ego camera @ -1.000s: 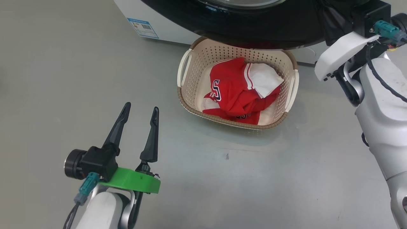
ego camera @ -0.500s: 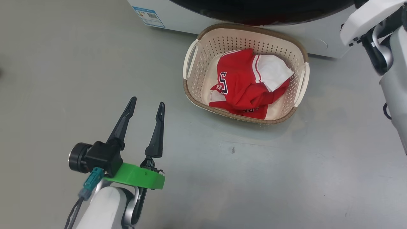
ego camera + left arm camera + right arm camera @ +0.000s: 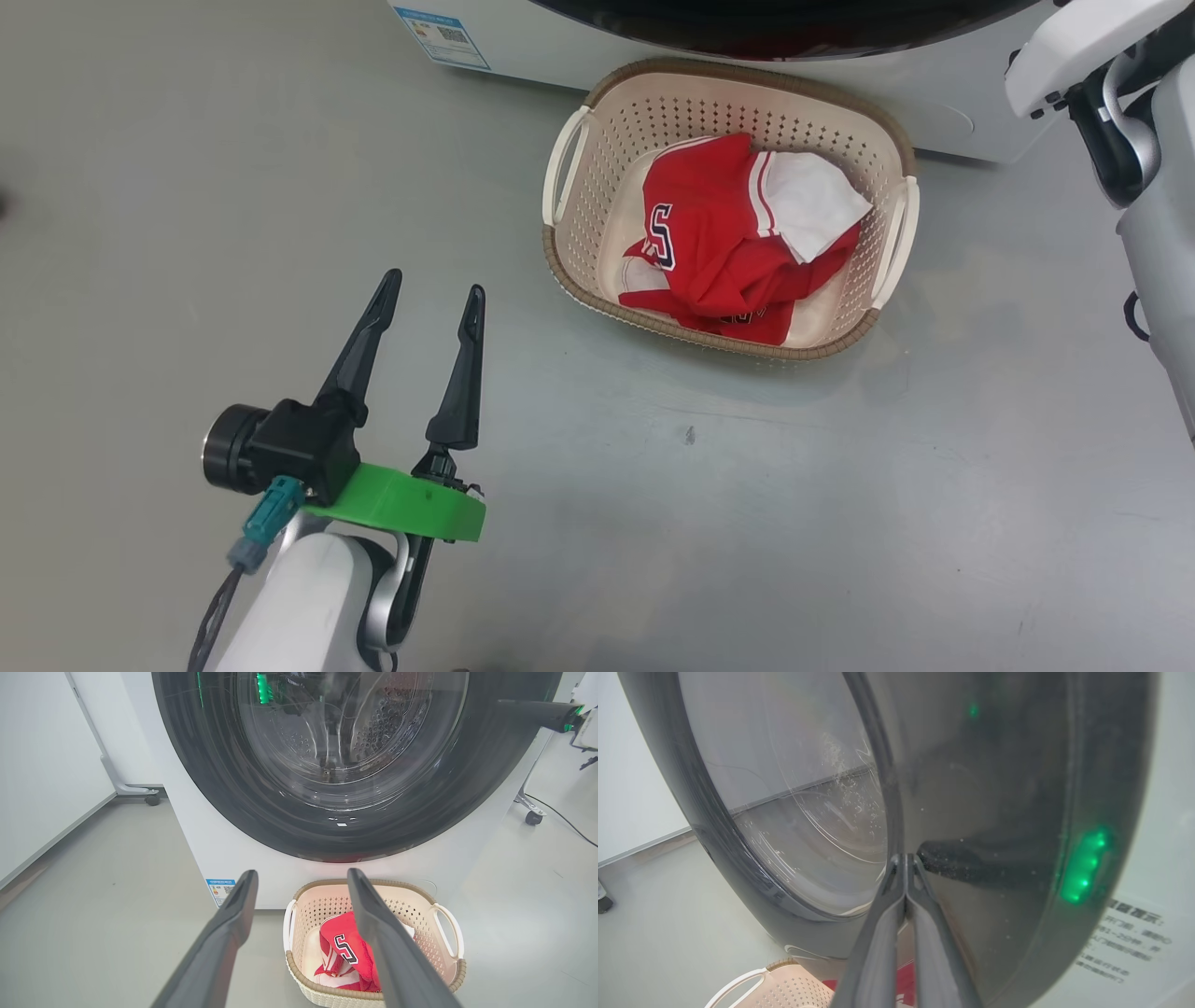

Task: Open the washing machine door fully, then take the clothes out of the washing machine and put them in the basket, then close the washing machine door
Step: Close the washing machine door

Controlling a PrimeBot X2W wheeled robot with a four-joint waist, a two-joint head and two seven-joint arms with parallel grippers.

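Both were empty: my left end effector [image 3: 434,283] apart near the cream perforated basket [image 3: 728,112], my right end effector [image 3: 904,857] together.

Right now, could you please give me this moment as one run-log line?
stage: close door | right gripper: shut, tips at washing machine door | left gripper: open, empty | clothes: in basket

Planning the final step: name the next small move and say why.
Probably press the shut right tool firmly against the washing machine door to latch it: the jerseys already lie in the basket, the tool's tips sit at the door's black rim, and latching cannot be confirmed.
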